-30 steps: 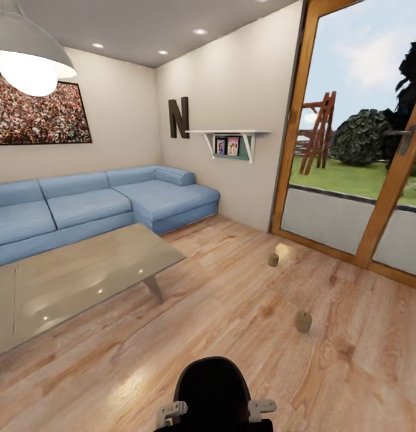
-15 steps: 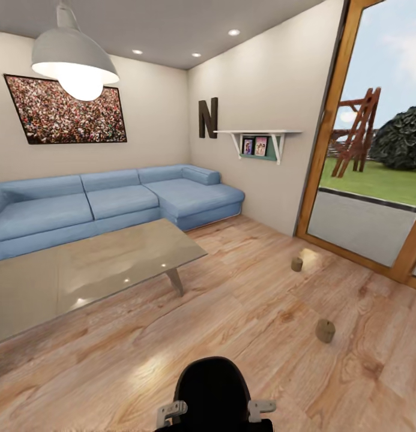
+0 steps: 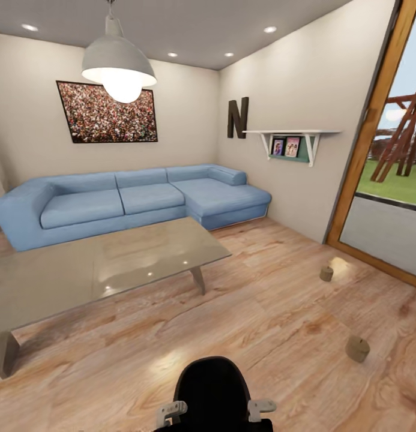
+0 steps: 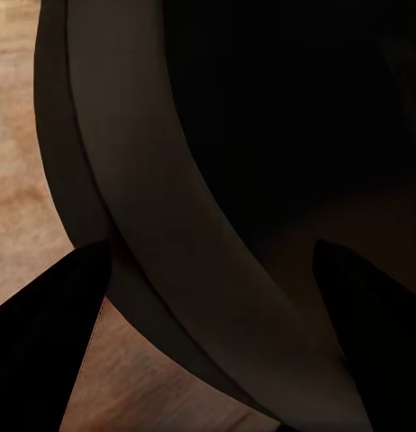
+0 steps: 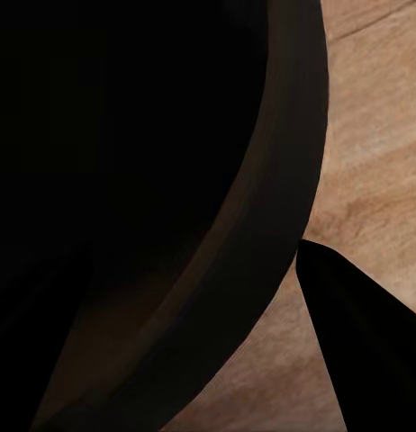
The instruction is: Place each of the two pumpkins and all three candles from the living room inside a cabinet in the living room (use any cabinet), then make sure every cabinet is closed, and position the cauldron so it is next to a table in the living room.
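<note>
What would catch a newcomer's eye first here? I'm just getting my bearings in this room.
Probably the long blue sofa wrapping the far corner, with the big glass-topped table in front of it and a glowing lamp hanging above. Then two small tan candles on the wood floor at the right: one near the glass door, one closer to the robot.

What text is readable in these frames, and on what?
"N": large dark letter mounted on the wall beside the white shelf.
Two framed pictures on that shelf: too small to read any text.
Wall art above the sofa: speckled pattern, no lettering visible.
</note>
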